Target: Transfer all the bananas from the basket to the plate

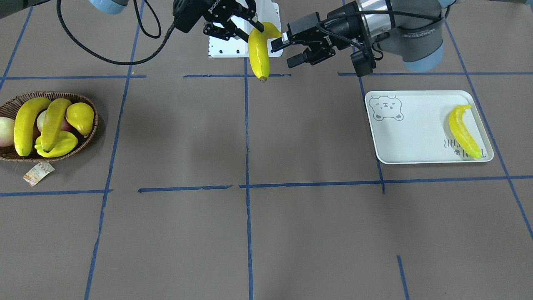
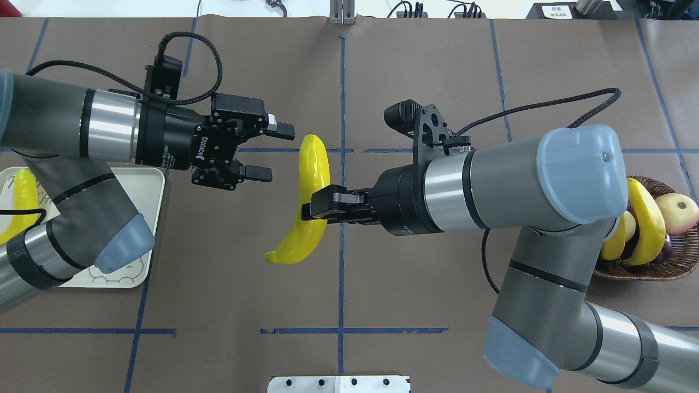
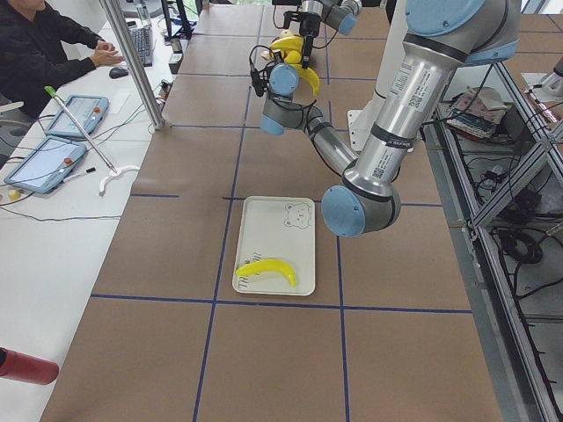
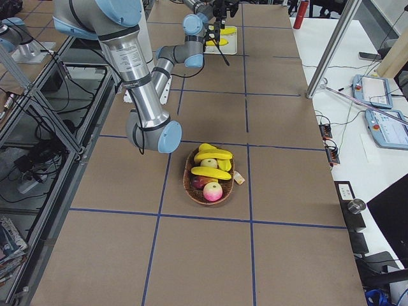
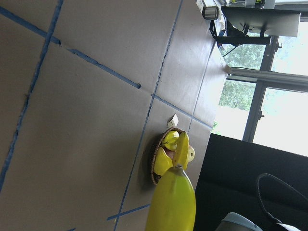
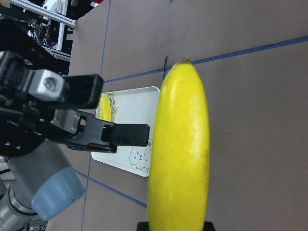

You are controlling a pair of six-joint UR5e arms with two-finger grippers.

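Note:
My right gripper point(image 2: 317, 210) is shut on a banana point(image 2: 312, 196) and holds it in the air over the table's middle; this banana also shows in the front view point(image 1: 258, 50). My left gripper point(image 2: 276, 153) is open and level with the banana, its fingertips just short of it. One banana point(image 1: 464, 131) lies on the plate point(image 1: 412, 137). Two bananas point(image 1: 25, 125) point(image 1: 54, 123) lie in the basket point(image 1: 92, 129). In the right wrist view the held banana point(image 6: 180, 149) fills the front, with the left gripper's fingers point(image 6: 120, 134) beside it.
The basket also holds a yellow pear point(image 1: 81, 116), a starfruit point(image 1: 58, 146) and a pinkish fruit point(image 1: 4, 131). A paper tag point(image 1: 38, 173) lies by it. A white base plate point(image 1: 233, 48) sits at the robot's edge. In the overhead view my left arm covers part of the plate point(image 2: 150, 191).

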